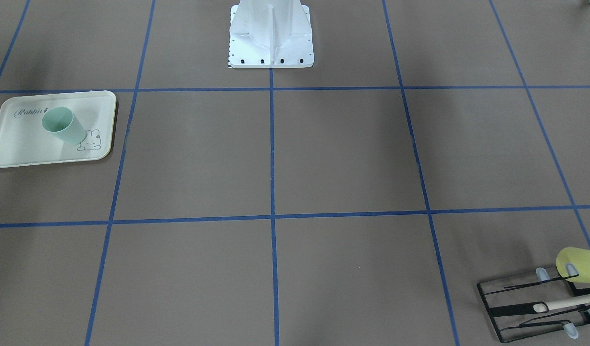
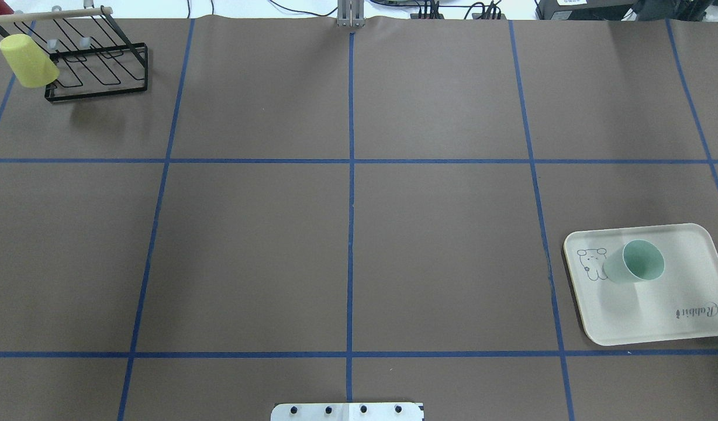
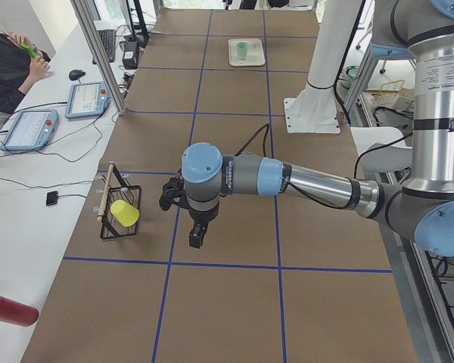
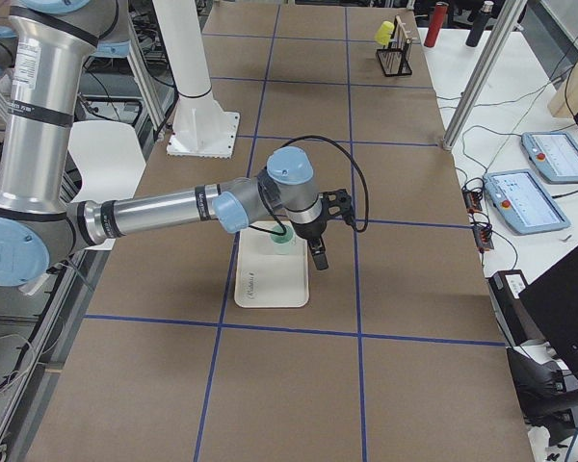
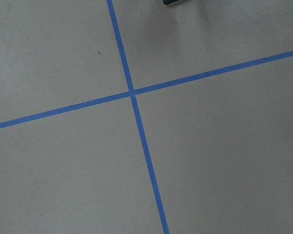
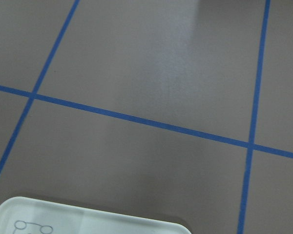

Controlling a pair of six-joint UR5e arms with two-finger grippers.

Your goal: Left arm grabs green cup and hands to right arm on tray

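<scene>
- Front-facing view: the green cup (image 1: 62, 126) stands upright, mouth up, on the tray (image 1: 16, 154) at 9 o'clock. At 4 o'clock the wire rack (image 1: 513, 309) and yellow cup (image 1: 581, 264) are cut by the edge.
- Overhead: the tray lies at 4 o'clock with the cup beside its bunny drawing. The rack is at 10 o'clock.
- Left side view: the left arm (image 3: 318, 184) reaches over bare table. The left gripper (image 3: 197, 240) points down near the rack, its jaws too small to tell.
- Right side view: the right arm (image 4: 154, 214) hides part of the cup. The right gripper (image 4: 321, 262) hangs over the tray's edge, and I cannot tell how its jaws stand.
- Left wrist: a tape cross (image 5: 132, 92). A dark corner is cut off at 12 o'clock, possibly the rack.
- Right wrist: only one end of the tray shows, at 7 o'clock.
</scene>
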